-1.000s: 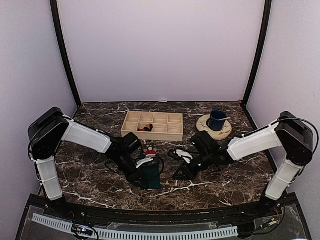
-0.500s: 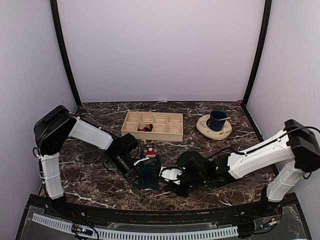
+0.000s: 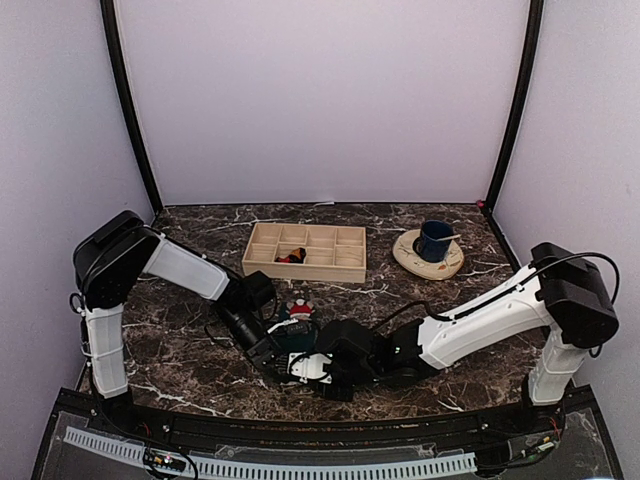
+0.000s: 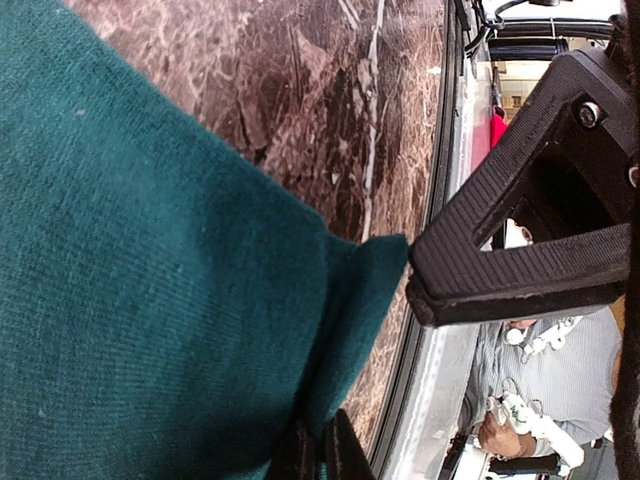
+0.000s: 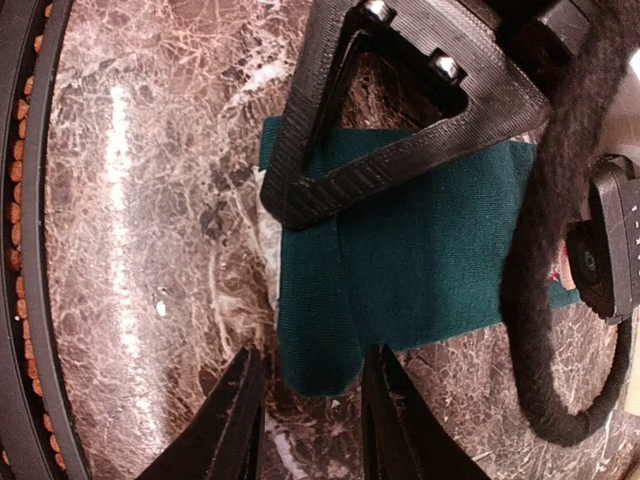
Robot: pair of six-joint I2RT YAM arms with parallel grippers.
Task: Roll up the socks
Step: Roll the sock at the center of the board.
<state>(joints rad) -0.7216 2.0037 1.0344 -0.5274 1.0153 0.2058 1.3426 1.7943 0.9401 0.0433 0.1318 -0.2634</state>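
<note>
**Top external view.** The right arm has swung across from the right half of the desk [image 3: 470, 290] to its near-middle. The right gripper [image 3: 298, 362] now sits just beside the left gripper [image 3: 272, 352], by the near edge. The teal sock [image 3: 298, 338] has not shifted. It lies at the near-middle, with its Santa figure [image 3: 300, 305] toward the far end. The argyle sock [image 3: 291, 257] sits apart in a compartment of the wooden tray [image 3: 305, 262] toward the far edge. Judgement: both arms have now converged on one sock, and the roll is under way.

**Left wrist view.** The left gripper remains clenched, with teal cloth pinched at its fingertips [image 4: 318, 452]. One dark finger of the right gripper touches the sock's free corner from the side of the desk's near edge.

**Right wrist view.** The right gripper's jaws have parted and stand released, holding nothing. Their tips straddle the sock's near end, with bare marble on either side. The sock's folded edge lies just ahead of the gap and between the two fingers [image 5: 238, 420]. A finger of the left gripper lies across the cloth further along. Judgement: the sock's near end is folded over. The right gripper would have to close on that end before any more rolling can be done.
</note>
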